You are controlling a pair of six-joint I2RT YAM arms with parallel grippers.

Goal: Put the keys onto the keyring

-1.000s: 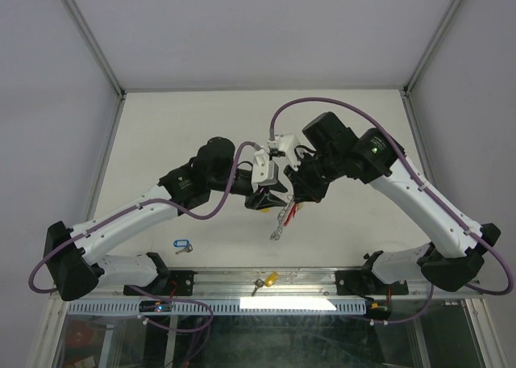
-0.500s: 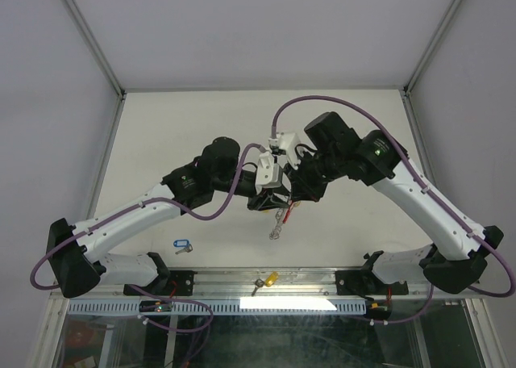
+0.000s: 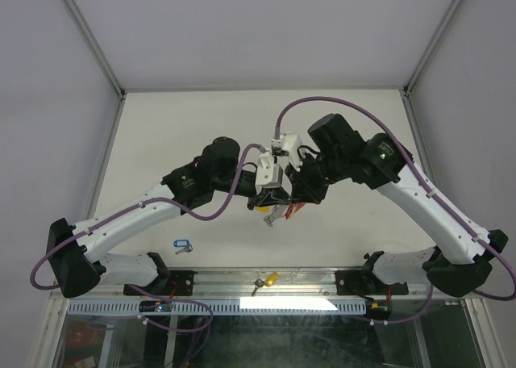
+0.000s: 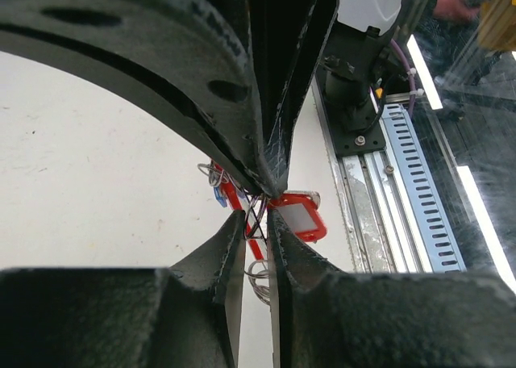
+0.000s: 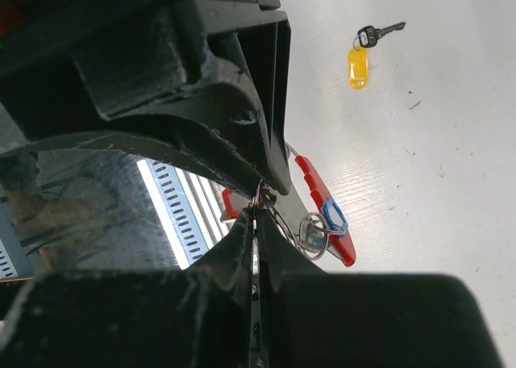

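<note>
Above the table's middle the keyring (image 3: pixel 276 215) hangs bunched between both grippers. Its red band (image 5: pixel 321 198) carries silver rings (image 5: pixel 312 227) and a blue tag (image 5: pixel 333 217). My right gripper (image 5: pixel 256 219) is shut on a thin wire ring of it. My left gripper (image 4: pixel 256 220) meets it from the opposite side, jaws drawn in to a narrow gap with the ring wires (image 4: pixel 258 215) pinched at their tips. A red-tagged key (image 4: pixel 300 218) hangs right beside those tips. A blue-tagged key (image 3: pixel 181 244) lies on the table near the left arm. A yellow-tagged key (image 3: pixel 267 280) lies at the front edge.
The slotted metal rail (image 3: pixel 242 303) runs along the near edge in front of the yellow-tagged key (image 5: pixel 358 64). Both forearms and their purple cables (image 3: pixel 322 103) crowd the space over the middle of the table (image 3: pixel 161 134).
The left jaws have narrowed onto the ring wires. The chain of rings that dangled low is now drawn up and bunched under the grippers. The right arm shifted slightly right.
</note>
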